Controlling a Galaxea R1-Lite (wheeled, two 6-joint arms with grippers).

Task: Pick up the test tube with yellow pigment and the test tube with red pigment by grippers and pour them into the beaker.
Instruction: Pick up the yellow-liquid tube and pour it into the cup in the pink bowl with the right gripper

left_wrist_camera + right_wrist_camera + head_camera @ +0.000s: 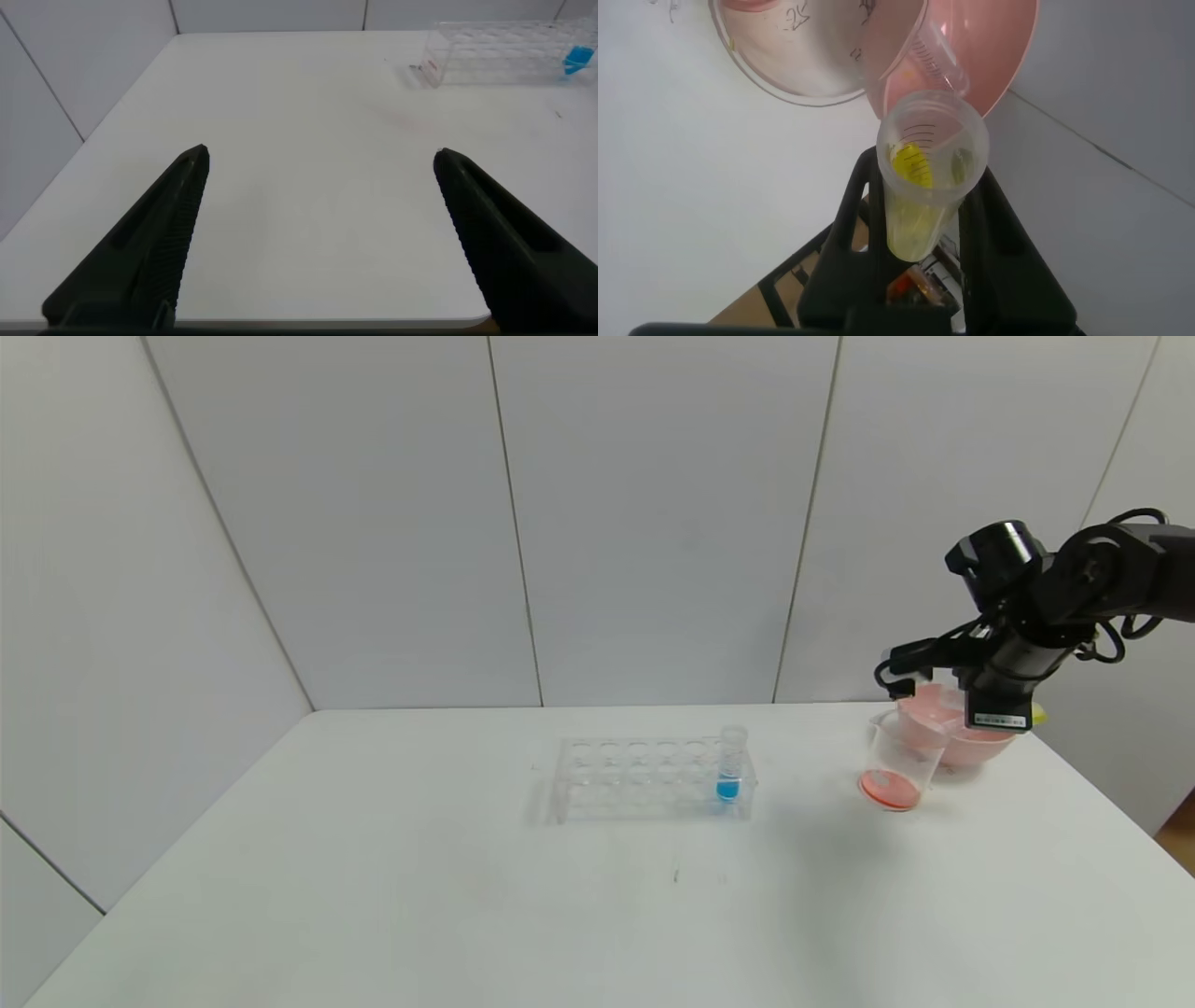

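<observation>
A: Checking left gripper [318, 238] first: nearest, well above the table's near-left edge [373, 896], fingers spread wide, holding nothing.
B: Mid-table?
A: Clear rack [649, 782], one blue tube [729, 767] upright at its right end.
B: Far right?
A: Beaker [898, 761] with red-orange liquid at the bottom, touching pink bowl [962, 733] just behind. Right gripper [920, 215] above the bowl, clamped on the test tube with yellow pigment [926, 173], tilted, mouth toward beaker and bowl. Can't spot the red tube for certain.

You get bright, even overhead light; soft shadow falls beneath the tube rack [653, 779]. The table [373, 896] is slightly washed out. Wrist views blur up close.
</observation>
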